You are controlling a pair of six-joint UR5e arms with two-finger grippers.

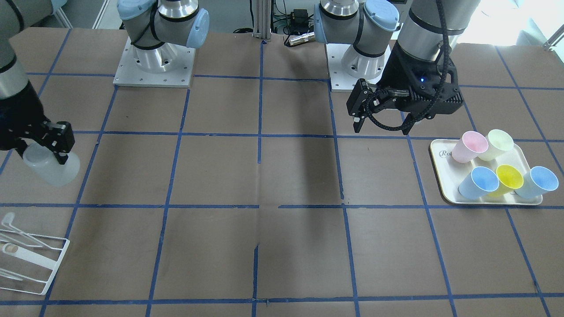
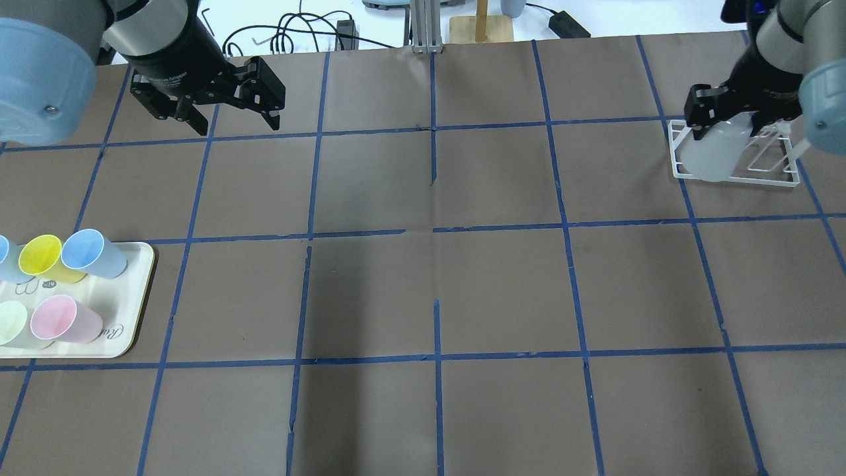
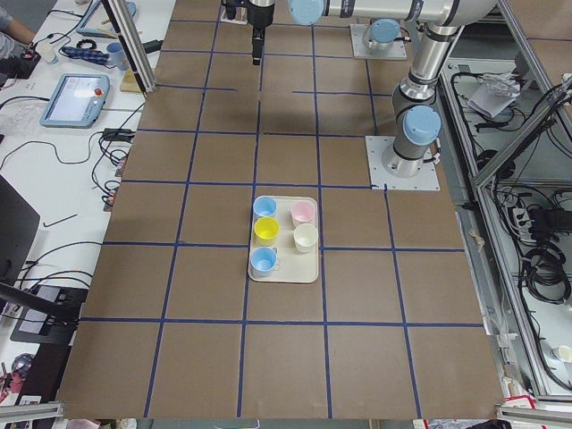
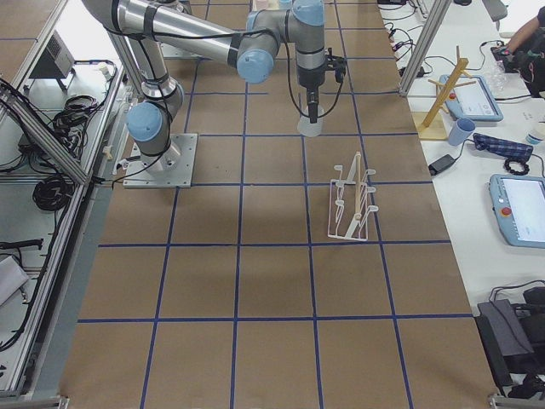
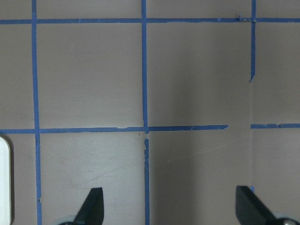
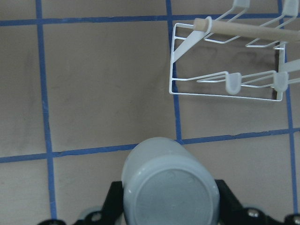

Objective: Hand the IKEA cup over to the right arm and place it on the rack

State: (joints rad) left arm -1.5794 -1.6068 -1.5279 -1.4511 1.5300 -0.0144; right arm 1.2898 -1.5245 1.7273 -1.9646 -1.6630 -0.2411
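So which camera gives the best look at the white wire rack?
Exterior right: the rack stands whole and unobstructed, base and slanted prongs clear. Overhead has the IKEA cup and right pincer in front of it; front-facing and right wrist crop it at the frame edge; exterior left and left wrist don't show it.

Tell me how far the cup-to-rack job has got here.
Done: the handover. The right end effector grips the IKEA cup; the left end effector is open and empty. In hand: the cup hangs above the table, short of the rack. Left: setting it on the rack's prongs and letting go.
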